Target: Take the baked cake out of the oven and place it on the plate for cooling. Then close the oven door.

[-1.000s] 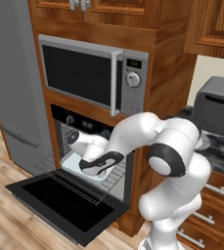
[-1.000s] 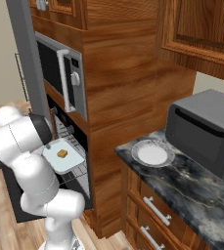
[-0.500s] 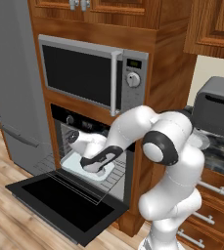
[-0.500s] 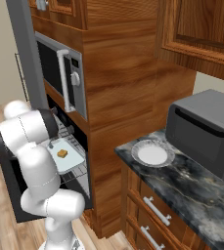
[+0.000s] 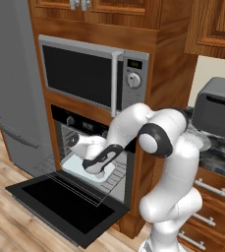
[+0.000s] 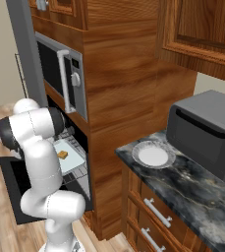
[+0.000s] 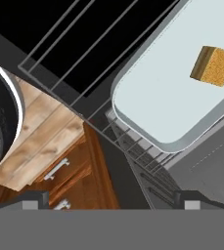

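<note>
The black oven point(image 5: 79, 129) stands open, its oven door point(image 5: 60, 206) folded down flat. On the wire rack lies a pale baking tray point(image 5: 77, 165), and the baked cake point(image 6: 62, 154), a small golden-tan block, sits on it. My gripper point(image 5: 93, 170) hovers just above the tray, open and holding nothing. In the hand view the cake point(image 7: 211, 66) lies on the tray point(image 7: 167, 102) at the upper right, well off from my gripper point(image 7: 114, 202) and its spread fingertips point(image 7: 33, 200). The round white-grey plate point(image 6: 153, 155) rests on the dark stone counter to the right.
A silver microwave point(image 5: 92, 78) is built in above the oven. A grey toaster box point(image 6: 207, 133) stands behind the plate on the counter point(image 6: 182, 187). Wooden drawers point(image 6: 153, 216) are below it, and a grey fridge point(image 5: 11, 88) is left of the oven.
The arm's elbow and upper links have swung up and to the right, covering more of the tray in the right base view. The hand stays over the tray, still open.
</note>
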